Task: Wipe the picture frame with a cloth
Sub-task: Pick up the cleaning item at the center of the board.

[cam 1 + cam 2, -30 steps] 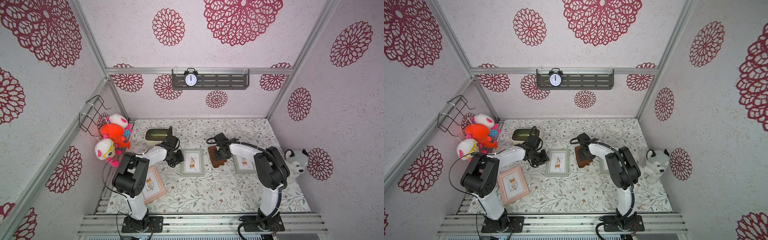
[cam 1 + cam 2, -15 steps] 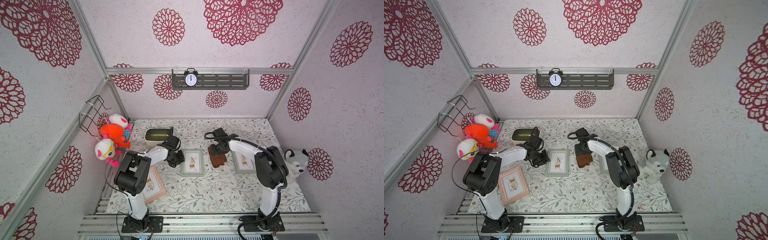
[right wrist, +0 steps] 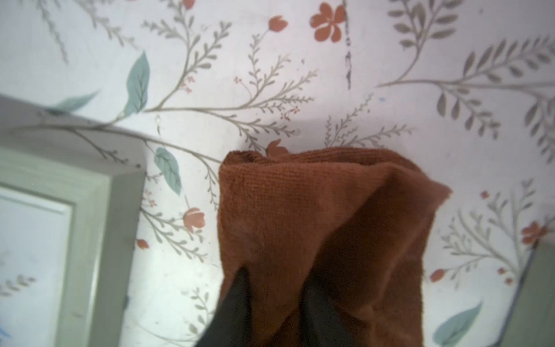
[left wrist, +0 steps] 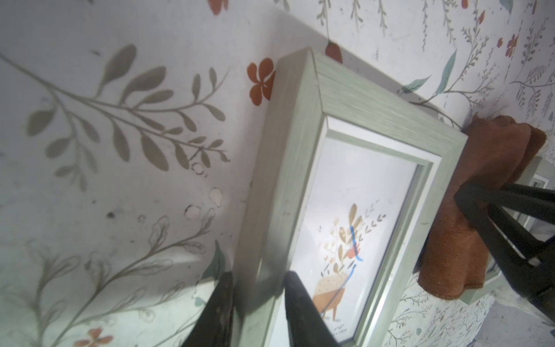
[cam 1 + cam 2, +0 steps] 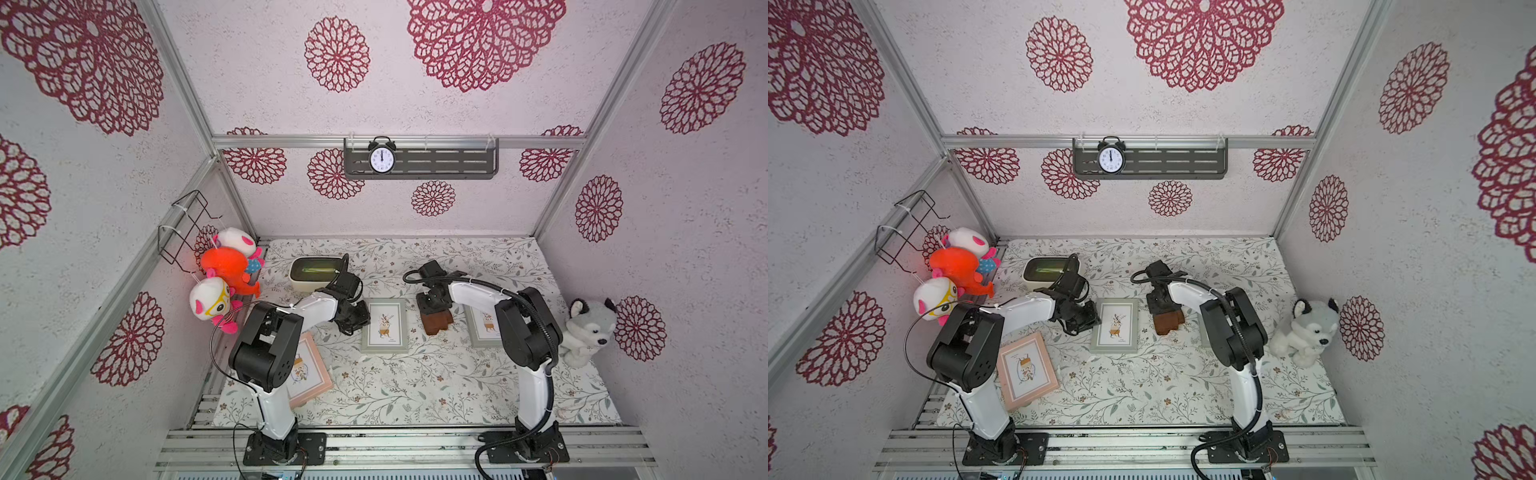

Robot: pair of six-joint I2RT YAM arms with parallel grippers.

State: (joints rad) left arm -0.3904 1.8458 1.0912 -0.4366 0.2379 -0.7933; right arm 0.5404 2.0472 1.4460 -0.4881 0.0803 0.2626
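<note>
The picture frame [image 5: 384, 325] is grey-green and lies mid-table, seen in both top views [image 5: 1116, 325]. My left gripper [image 4: 258, 278] is shut on the frame's [image 4: 345, 180] left rail, one finger outside the rail and one on the glass side. In a top view the left gripper [image 5: 353, 324] sits at the frame's left edge. The brown cloth [image 3: 315, 216] lies folded on the table under my right gripper [image 3: 277, 278], which is closing on it. The cloth [image 5: 436, 323] is just right of the frame and apart from it.
A second grey-green frame [image 5: 482, 328] lies partly under my right arm. A pink frame [image 5: 307, 370] lies front left by the left arm's base. A white box [image 5: 316, 272] stands behind the left gripper. A husky plush [image 5: 590, 332] sits right; plush toys [image 5: 226, 266] hang left.
My right gripper has moved over the cloth and is closing on it. My left gripper has narrowed onto the frame's left rail.
</note>
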